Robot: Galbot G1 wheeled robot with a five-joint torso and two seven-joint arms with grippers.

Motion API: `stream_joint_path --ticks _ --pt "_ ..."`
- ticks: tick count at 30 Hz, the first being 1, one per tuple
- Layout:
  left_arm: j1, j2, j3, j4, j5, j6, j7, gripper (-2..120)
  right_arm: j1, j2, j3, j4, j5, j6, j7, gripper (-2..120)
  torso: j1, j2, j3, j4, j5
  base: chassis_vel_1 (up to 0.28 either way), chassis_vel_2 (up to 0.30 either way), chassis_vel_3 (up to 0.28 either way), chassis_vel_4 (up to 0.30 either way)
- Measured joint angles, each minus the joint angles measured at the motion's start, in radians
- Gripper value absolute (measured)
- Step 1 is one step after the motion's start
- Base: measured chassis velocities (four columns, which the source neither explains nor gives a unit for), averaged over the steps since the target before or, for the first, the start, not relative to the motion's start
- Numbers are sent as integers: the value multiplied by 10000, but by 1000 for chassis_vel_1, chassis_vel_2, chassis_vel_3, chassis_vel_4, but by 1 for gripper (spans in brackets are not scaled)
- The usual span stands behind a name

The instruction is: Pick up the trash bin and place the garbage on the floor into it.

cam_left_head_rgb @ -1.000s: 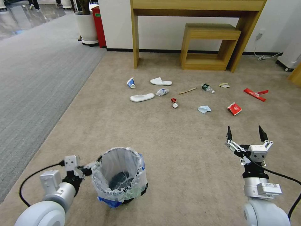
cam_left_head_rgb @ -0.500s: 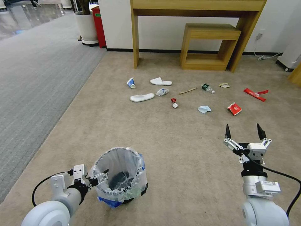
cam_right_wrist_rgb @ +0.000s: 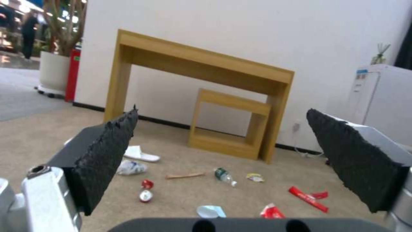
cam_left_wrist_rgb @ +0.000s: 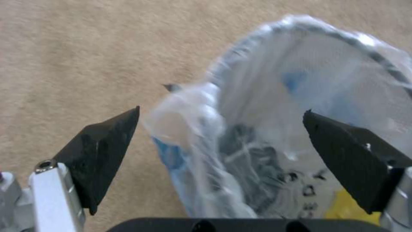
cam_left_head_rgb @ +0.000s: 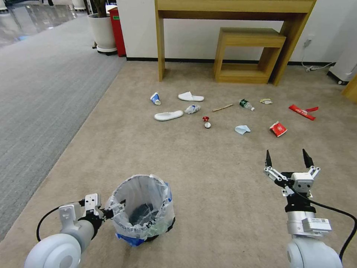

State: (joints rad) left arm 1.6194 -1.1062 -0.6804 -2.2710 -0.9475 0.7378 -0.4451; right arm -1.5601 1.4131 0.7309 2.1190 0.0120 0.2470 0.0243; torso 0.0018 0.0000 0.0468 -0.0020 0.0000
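Nothing's been binned yet, as far as I can judge, so basically the whole job is ahead. The beige short-pile carpet floor (cam_left_head_rgb: pixel 208 178) is where everything sits. With the robot's body as six on the head camera's clock face, the small round black trash bin with its clear, blue-edged plastic liner (cam_left_head_rgb: pixel 143 208) stands upright on the carpet at about seven o'clock, not lifted.

The left gripper (cam_left_head_rgb: pixel 113 209) is right at the bin's rim on its nine o'clock side. In the left wrist camera its jaws are spread wide with the near wall of the liner (cam_left_wrist_rgb: pixel 206 129) between them, one fingertip over the bin's mouth and one outside, nothing clamped yet. So I'd call this the pre-grasp on the bin.

The right gripper (cam_left_head_rgb: pixel 287 160) hovers between three and four o'clock, jaws wide apart, holding nothing.

The garbage is strewn well off toward twelve: two white slippers (cam_left_head_rgb: pixel 168 115), a red wrapper (cam_left_head_rgb: pixel 302 111), a blue-white paper cup (cam_left_head_rgb: pixel 155 98), a pale blue mask (cam_left_head_rgb: pixel 242 129), a wooden stick (cam_left_head_rgb: pixel 222 108) and a small green-label bottle (cam_left_head_rgb: pixel 245 104). All of it is on the carpet.
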Motion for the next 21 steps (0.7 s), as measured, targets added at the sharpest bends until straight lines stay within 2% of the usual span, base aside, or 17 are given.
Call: stream_joint_path --ticks 11,21 --pt "-260 435 19 717 -169 -12 83 100 122 38 -329 -279 -211 14 -32 100 0 0 0 0 -1 0 0 0 0" --pt "-440 368 389 1286 141 -21 179 100 215 18 -511 -474 -268 45 -49 100 0 0 0 0 0 0 0 0 0"
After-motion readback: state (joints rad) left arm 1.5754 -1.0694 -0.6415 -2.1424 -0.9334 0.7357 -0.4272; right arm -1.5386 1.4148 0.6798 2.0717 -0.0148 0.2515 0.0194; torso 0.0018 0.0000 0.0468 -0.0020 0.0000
